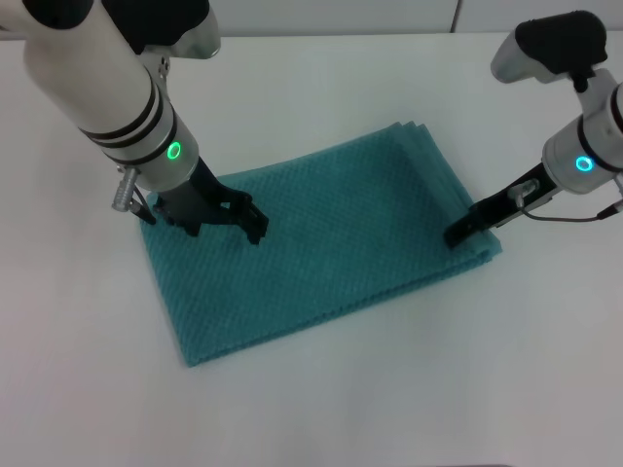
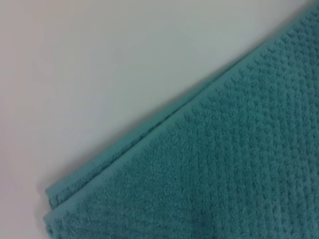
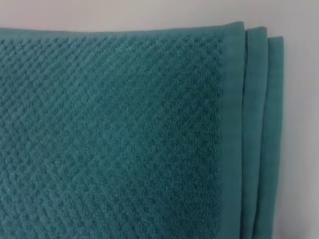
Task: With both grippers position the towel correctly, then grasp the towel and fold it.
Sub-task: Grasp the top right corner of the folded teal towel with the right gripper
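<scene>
On the white desk (image 1: 321, 409) lies the teal towel (image 1: 321, 243), folded, skewed, layered hems at its right end. Left tool (image 1: 234, 216) comes down steeply from upper left, black fingers spread, hovering over the towel's left part. Right tool (image 1: 459, 233) reaches in low from the right, tip at the towel's right edge; its finger gap can't be made out. No readable writing.

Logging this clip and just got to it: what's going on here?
A two-armed robot is working on a teal towel lying flat and skewed on a white table. The towel is already in several layers, with stacked edges showing at its right end. The left gripper is above the towel's left end, its fingers apart. The right gripper touches the right edge near the corner. No part of the towel is lifted, so a fold has not begun.
</scene>
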Robot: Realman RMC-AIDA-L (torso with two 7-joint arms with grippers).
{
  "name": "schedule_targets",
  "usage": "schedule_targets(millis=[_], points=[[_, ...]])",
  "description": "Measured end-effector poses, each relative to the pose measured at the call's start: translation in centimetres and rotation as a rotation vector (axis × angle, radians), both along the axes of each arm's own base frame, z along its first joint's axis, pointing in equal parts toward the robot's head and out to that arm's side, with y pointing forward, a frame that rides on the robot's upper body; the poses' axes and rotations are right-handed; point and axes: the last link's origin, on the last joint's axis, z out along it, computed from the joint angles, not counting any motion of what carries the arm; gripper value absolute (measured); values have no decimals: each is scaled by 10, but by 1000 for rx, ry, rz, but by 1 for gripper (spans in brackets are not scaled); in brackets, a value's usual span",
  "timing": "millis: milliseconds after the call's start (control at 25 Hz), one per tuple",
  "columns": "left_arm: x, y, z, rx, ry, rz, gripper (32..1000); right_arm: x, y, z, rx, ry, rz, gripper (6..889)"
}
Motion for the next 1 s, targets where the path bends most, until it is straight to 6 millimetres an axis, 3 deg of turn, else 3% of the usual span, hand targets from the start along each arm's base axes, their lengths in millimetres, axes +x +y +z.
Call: schedule_targets(millis=[760, 1000], points=[[0, 1, -1, 4, -3, -5, 859, 9, -5, -7, 12, -2, -2, 845], [0, 1, -1, 4, -3, -5, 860, 9, -5, -7, 12, -4, -3, 765]])
